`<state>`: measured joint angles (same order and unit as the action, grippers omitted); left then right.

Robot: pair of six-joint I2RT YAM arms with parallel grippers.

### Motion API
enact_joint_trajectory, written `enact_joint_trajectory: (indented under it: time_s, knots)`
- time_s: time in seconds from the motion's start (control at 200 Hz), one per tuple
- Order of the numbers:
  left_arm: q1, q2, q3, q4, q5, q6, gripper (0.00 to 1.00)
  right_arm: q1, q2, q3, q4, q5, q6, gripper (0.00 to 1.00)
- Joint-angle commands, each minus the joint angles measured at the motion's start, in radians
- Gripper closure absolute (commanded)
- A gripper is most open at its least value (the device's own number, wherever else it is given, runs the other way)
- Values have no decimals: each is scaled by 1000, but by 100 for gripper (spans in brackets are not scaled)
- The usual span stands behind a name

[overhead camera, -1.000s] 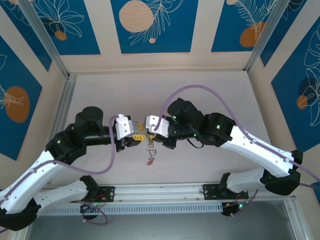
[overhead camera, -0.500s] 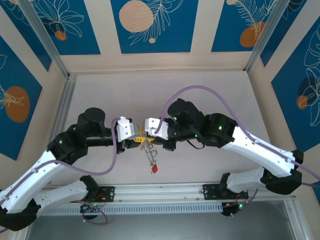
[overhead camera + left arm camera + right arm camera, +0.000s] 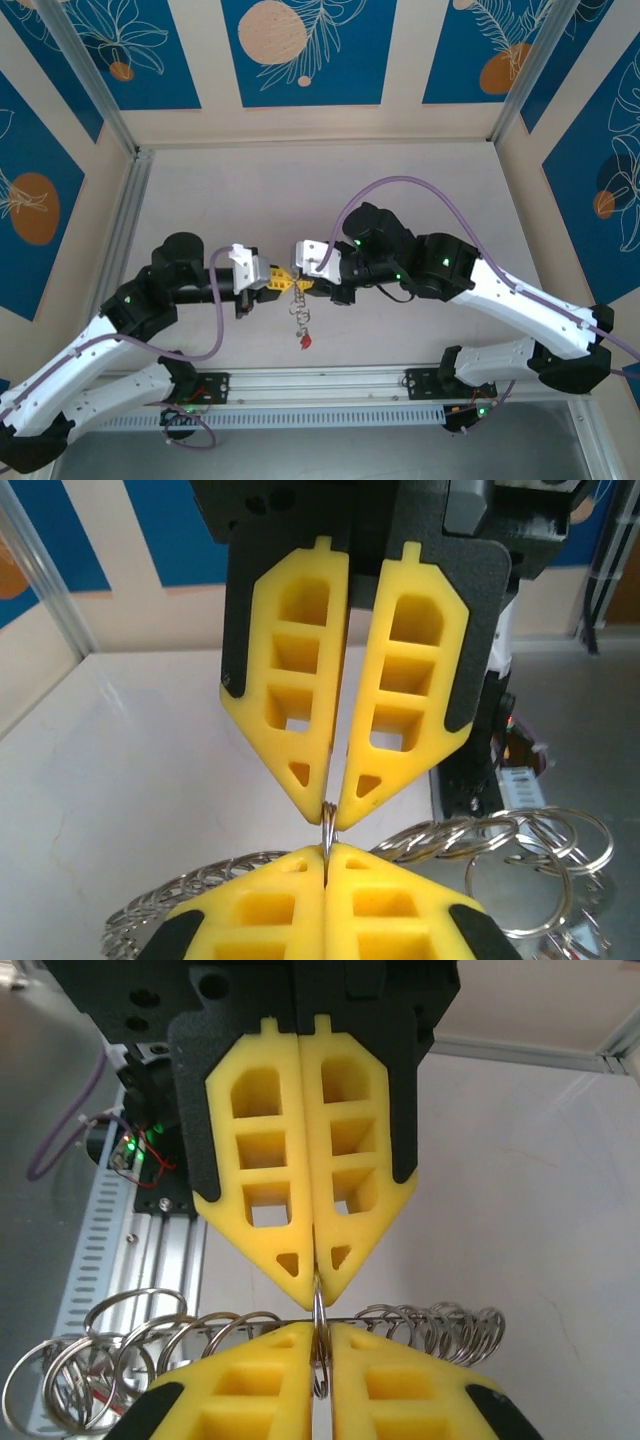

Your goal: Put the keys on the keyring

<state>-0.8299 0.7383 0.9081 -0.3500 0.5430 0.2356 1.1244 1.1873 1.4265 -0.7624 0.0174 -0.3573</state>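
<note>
— Both arms have sunk a little toward the near edge, and the left end effector [image 3: 327,858] has clamped down, tip to tip against the right end effector [image 3: 318,1332].
— What do they hold?
— The left is clenched on a thin ring [image 3: 318,1308], seen edge-on; the right is slightly open around it. Whether it is the keyring hoop or one of the split rings [image 3: 430,1325], I cannot tell. The keys [image 3: 302,318] hang below the tips, over the bench [image 3: 400,180], with the red tag [image 3: 305,340] lowest.
— Risk?
— The right pads are slightly parted. If the left ones slacken, or the arms pull apart unevenly, the wire could twist out of the pinch. The dangling weight may swing, and then the bunch drops.
</note>
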Motion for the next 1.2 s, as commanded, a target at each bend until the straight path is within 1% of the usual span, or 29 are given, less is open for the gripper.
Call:
enact_joint_trajectory:
  time_s: [0.0,0.115,0.26,0.37,0.505,0.575,0.64,0.725,0.905,0.99,1.195]
  knots:
    - [-7,-39,-60,235,95,-100,100,-7,-58,-45,100,-77,47,88]
    - [-6,-57,-123,365,130,-160,100,-13,-89,-78,129,-115,64,84]
    - [-6,-81,-179,487,137,-210,100,-27,-113,-106,144,-150,80,83]
    - [-6,-79,-181,490,128,-211,100,-36,-121,-124,142,-164,88,83]
    - [-6,-77,-168,463,127,-192,100,-45,-138,-151,139,-170,108,77]
    - [-6,-73,-162,455,132,-184,100,-55,-147,-165,147,-179,119,76]
    - [-6,-69,-161,459,140,-182,100,-62,-153,-175,157,-185,128,79]
    - [-6,-68,-166,470,146,-185,100,-76,-165,-188,179,-213,141,86]
    - [-6,-85,-180,508,165,-203,100,-106,-162,-198,190,-272,160,95]
    - [-6,-92,-196,556,181,-223,100,-117,-150,-200,192,-308,172,96]
    - [-6,-86,-225,663,230,-268,100,-128,-109,-182,204,-381,198,96]
